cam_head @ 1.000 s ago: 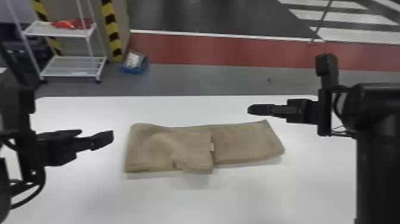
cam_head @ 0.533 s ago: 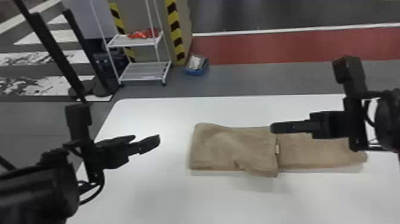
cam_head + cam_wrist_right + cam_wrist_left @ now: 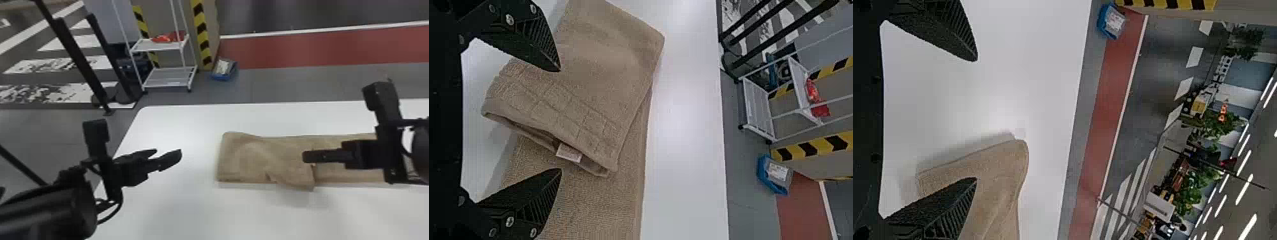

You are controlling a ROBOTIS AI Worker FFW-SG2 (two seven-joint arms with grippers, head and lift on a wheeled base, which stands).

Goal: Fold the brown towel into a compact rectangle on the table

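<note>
My left gripper (image 3: 169, 157) is over the white table, left of the brown towel (image 3: 245, 159), its fingers apart. My right gripper (image 3: 308, 157) hangs over the towel near the edge of its folded-over left part. In the left wrist view my left gripper (image 3: 975, 120) is open with nothing held, the towel's end (image 3: 998, 170) partly behind one finger. The right wrist view has my right gripper (image 3: 560, 120) open above the towel (image 3: 594, 50), whose folded flap edge and white tag (image 3: 569, 153) lie between and beyond the fingers.
The white table (image 3: 178, 210) has its left edge under my left arm. Past its far edge stand a white wire shelf (image 3: 169, 76) with red items and a blue bin (image 3: 224, 68) on the floor.
The head view has swung left, so the table and towel sit farther right in it. My right gripper has moved left, from beyond the towel's far side to over its middle.
</note>
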